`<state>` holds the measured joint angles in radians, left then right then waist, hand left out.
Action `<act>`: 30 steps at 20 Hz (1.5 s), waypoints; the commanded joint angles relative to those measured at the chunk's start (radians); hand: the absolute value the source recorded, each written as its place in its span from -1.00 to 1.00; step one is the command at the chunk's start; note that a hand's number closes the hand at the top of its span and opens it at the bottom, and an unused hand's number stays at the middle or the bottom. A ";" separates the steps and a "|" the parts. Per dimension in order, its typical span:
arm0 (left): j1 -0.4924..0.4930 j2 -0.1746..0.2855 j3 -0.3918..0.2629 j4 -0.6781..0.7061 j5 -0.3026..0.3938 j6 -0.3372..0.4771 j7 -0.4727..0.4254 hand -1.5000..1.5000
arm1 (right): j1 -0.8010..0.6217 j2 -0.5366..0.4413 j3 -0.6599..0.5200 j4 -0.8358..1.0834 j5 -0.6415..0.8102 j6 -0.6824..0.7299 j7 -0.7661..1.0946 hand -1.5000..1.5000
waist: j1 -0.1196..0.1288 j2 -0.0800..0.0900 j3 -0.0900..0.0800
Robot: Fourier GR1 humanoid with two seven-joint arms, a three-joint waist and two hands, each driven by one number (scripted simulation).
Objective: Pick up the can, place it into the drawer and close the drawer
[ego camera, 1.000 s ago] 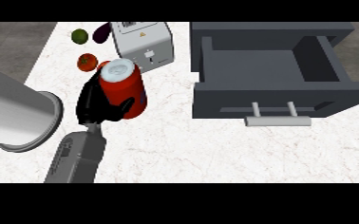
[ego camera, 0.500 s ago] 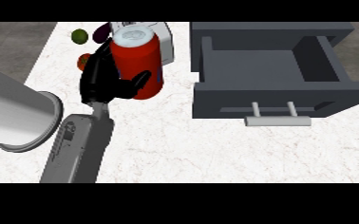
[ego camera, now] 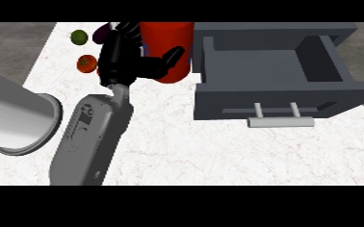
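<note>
Can [ego camera: 169,37]: red and upright, at the far middle of the bench, just left of the drawer's left wall as seen from above; its top is cut off by the far edge of the view, and its left side is hidden by the hand.
Left hand [ego camera: 119,66]: black, clamped on the can, with the fingers curled round its left side and the thumb [ego camera: 171,56] lying across its near face.
Left forearm [ego camera: 92,139]: grey, coming in from the near left and slanting up to the hand.
Right hand: does not show.
Drawer [ego camera: 235,103]: dark grey, pulled open at the right, with nothing visible on its floor; its front wall faces the near side.
Drawer handle [ego camera: 279,121]: a pale bar on two short posts, standing out from the front wall.
Bench [ego camera: 213,154]: white with faint veining.
Green fruit [ego camera: 80,37]: small and round, at the far left, apart from the can.
Orange-red fruit [ego camera: 86,63]: round, just near of the green one and left of the hand.
Dark purple item [ego camera: 104,29]: mostly hidden behind the fingers; it is an aubergine.
Grey cylinder [ego camera: 21,118]: large, at the left edge and cut off by it.
</note>
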<state>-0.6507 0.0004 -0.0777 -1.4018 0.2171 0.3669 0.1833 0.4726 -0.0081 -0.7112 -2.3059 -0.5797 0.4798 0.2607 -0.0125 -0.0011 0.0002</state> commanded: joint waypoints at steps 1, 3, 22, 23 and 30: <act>-0.137 0.000 0.025 0.089 0.009 0.034 0.025 1.00 | 0.008 -0.012 -0.052 0.076 -0.017 0.062 -0.042 -1.00 | -0.005 0.001 0.000; -0.210 0.000 0.046 0.189 0.018 0.021 -0.028 1.00 | -0.056 -0.008 0.021 0.011 0.036 -0.023 0.019 -1.00 | -0.004 0.004 0.000; -0.592 0.000 -0.108 0.613 0.236 0.208 -0.122 1.00 | -0.046 0.007 0.016 0.044 0.038 0.007 -0.029 -1.00 | -0.031 0.007 0.001; -0.595 0.000 -0.106 0.630 0.256 0.199 -0.155 1.00 | -0.065 -0.036 -0.010 0.009 -0.022 0.001 0.056 -1.00 | -0.029 0.007 0.000; -0.675 0.000 -0.221 0.726 0.397 0.285 -0.197 1.00 | -0.061 -0.024 0.008 0.004 -0.001 -0.006 0.050 -1.00 | -0.047 0.009 0.001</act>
<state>-1.3035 0.0000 -0.2487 -0.7221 0.5397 0.6159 0.0222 0.3989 -0.0151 -0.6877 -2.2775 -0.5461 0.4762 0.2788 -0.0513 0.0076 0.0012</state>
